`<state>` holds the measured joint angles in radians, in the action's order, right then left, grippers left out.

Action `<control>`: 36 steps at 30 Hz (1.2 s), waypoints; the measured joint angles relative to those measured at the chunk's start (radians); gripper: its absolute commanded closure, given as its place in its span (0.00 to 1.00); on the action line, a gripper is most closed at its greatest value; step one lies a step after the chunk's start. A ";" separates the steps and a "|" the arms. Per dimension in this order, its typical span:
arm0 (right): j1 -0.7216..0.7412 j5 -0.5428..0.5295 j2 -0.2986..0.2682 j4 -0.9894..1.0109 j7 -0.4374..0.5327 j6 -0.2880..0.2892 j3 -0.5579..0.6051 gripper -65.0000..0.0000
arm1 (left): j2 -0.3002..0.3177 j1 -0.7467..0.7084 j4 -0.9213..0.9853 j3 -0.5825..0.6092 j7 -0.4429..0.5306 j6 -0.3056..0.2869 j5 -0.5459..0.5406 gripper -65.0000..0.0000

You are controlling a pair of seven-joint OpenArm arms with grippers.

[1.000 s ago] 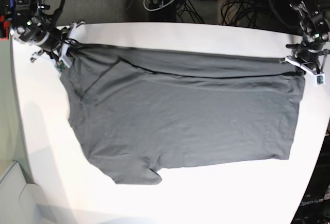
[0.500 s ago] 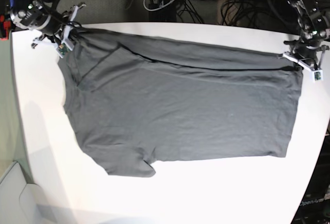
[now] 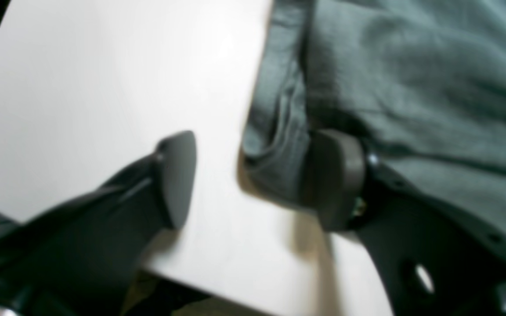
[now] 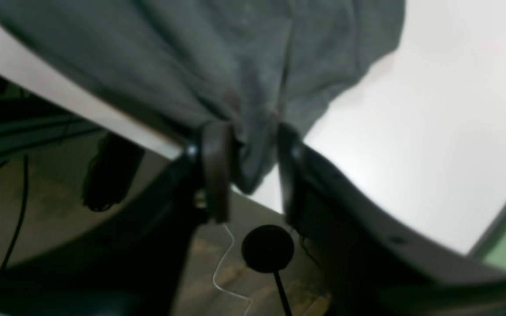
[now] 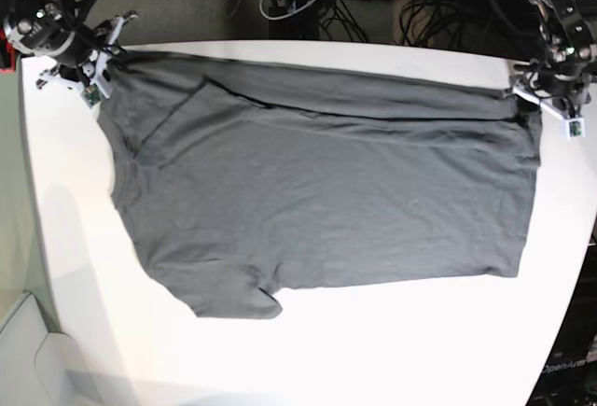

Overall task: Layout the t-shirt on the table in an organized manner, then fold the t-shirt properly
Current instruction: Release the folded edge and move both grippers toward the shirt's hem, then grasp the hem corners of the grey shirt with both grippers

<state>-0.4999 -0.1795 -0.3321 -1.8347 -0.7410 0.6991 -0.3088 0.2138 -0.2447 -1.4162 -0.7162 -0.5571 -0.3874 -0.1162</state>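
Two grippers are seen at the table's far corners. The shirt is spread flat, long axis running between them. Left gripper is parted, cloth against one pad; right gripper is narrowly parted around a corner.

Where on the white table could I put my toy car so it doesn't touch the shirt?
The large smooth white table is bare in a wide strip below the dark charcoal-grey cotton t-shirt, and down its left side. The top edge is crowded by shirt and grippers.
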 measured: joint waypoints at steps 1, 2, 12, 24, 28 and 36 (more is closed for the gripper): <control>0.000 -0.004 0.001 0.000 0.002 0.000 -0.012 0.58 | 0.000 -0.008 -0.006 -0.002 0.000 0.001 -0.001 0.35; -0.003 -0.007 0.003 -0.004 0.002 0.000 -0.030 0.57 | 0.000 -0.010 -0.011 -0.002 -0.002 0.001 0.000 0.35; -0.033 -0.006 0.000 -0.105 0.003 0.000 -0.062 0.57 | -0.005 -0.055 -0.106 -0.012 -0.022 -0.003 0.002 0.34; 0.253 0.005 -0.021 -0.093 -0.167 0.006 -0.060 0.57 | -0.008 0.013 -0.216 -0.129 -0.105 0.000 0.003 0.19; 0.484 -0.014 -0.015 -0.033 -0.248 0.008 -0.056 0.57 | -0.003 0.150 -0.194 -0.102 -0.097 -0.003 0.010 0.06; 0.883 0.132 0.018 0.491 -0.264 0.001 0.011 0.57 | 0.003 0.417 0.035 0.027 -0.090 0.001 0.015 0.06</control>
<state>0.3836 -0.0471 -0.3141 -1.3437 -1.0050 0.7002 -0.2977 0.2165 0.1719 -1.3808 -0.6895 -0.6472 -0.3862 -0.1013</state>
